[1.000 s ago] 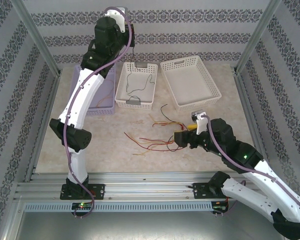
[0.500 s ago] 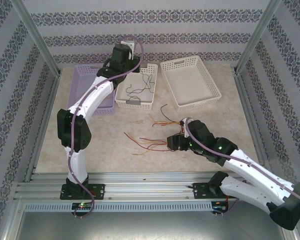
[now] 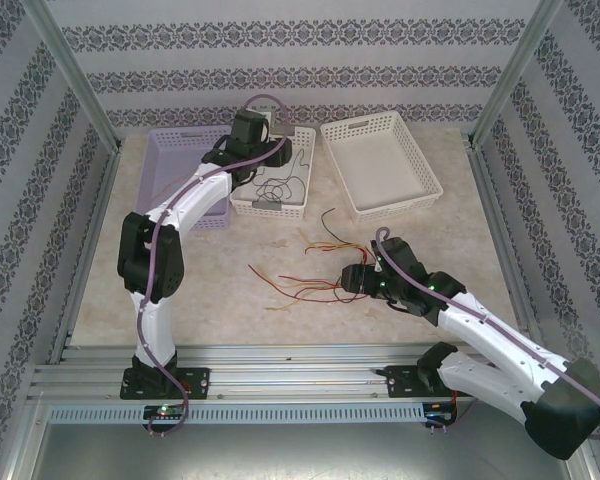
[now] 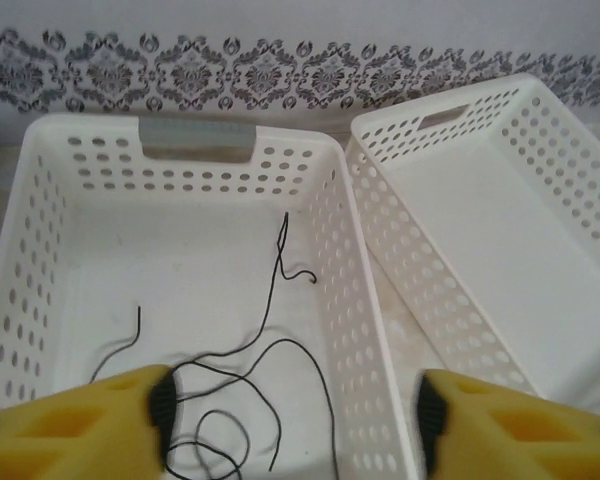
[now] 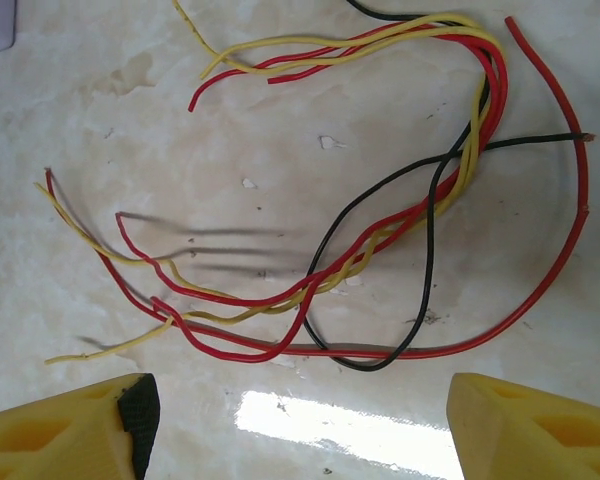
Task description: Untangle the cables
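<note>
Cables [image 3: 305, 283] in red, yellow and black lie in a loose tangle on the pale tabletop [image 3: 210, 290], near its middle and in front of three baskets. From above, the right gripper [image 3: 348, 280] sits low at the right end of that tangle. The left arm [image 3: 180, 205] reaches over the middle white basket [image 3: 302, 170], where thin black cables [image 3: 275, 185] lie on the floor. A purple basket [image 3: 160, 160] stands to the left of it, and a second white basket [image 3: 425, 190] to the right.

From the left wrist, the left gripper [image 4: 290, 410] hangs over the middle basket with its yellow fingers [image 4: 100, 415] wide apart and nothing between them. The black cables curl across the basket floor just below. A grey handle [image 4: 197, 138] marks the far wall, and the second white basket stands just beside it on the right.

From the right wrist, the right gripper [image 5: 295, 420] hovers above the tabletop, its fingers [image 5: 70, 430] spread and gripping nothing. Ahead of them, red, yellow and black strands cross and twist over one another, and one long red strand loops around the right side.
</note>
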### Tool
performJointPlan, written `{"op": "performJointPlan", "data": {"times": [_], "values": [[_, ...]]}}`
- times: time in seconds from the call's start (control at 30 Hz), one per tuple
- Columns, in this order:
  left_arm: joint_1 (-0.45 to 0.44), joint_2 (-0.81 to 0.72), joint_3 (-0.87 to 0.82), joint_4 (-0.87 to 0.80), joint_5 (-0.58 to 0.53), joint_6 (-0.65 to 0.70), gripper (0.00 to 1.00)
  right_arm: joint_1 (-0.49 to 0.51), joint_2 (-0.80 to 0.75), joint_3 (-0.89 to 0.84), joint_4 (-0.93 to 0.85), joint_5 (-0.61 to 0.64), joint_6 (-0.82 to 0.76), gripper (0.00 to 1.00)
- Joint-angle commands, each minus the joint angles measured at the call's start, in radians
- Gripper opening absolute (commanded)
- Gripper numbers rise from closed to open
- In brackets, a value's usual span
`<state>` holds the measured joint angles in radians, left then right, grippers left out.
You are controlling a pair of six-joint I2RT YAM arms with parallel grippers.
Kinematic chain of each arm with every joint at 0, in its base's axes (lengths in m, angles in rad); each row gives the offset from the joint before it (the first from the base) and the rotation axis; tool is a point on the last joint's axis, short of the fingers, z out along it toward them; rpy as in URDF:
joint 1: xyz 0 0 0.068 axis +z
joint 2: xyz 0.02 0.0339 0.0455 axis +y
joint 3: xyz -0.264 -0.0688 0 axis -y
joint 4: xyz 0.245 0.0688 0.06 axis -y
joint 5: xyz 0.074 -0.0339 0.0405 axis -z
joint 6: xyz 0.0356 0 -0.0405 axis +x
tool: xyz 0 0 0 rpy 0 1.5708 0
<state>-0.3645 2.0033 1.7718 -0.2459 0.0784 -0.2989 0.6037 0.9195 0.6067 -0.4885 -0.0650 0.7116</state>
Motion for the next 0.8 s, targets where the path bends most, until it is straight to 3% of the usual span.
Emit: {"op": "performJointPlan", "data": {"times": [0.0,0.2,0.6,0.77], "values": [[0.001,-0.036,0.009,-0.014,0.03,-0.017,0.8,-0.013,0.017,-0.02,0.017,0.002,0.035,0.76],[-0.035,-0.18,-0.021,-0.15,0.024,-0.028,0.92,-0.032,0.099,-0.022,0.07,0.001,0.048,0.73],[-0.146,-0.651,-0.562,-0.15,-0.021,-0.194,0.93,0.039,0.322,0.009,0.225,-0.069,0.075,0.61],[-0.188,-0.787,-0.724,-0.17,-0.039,-0.24,0.92,0.037,0.37,0.018,0.253,-0.065,0.094,0.49]]}}
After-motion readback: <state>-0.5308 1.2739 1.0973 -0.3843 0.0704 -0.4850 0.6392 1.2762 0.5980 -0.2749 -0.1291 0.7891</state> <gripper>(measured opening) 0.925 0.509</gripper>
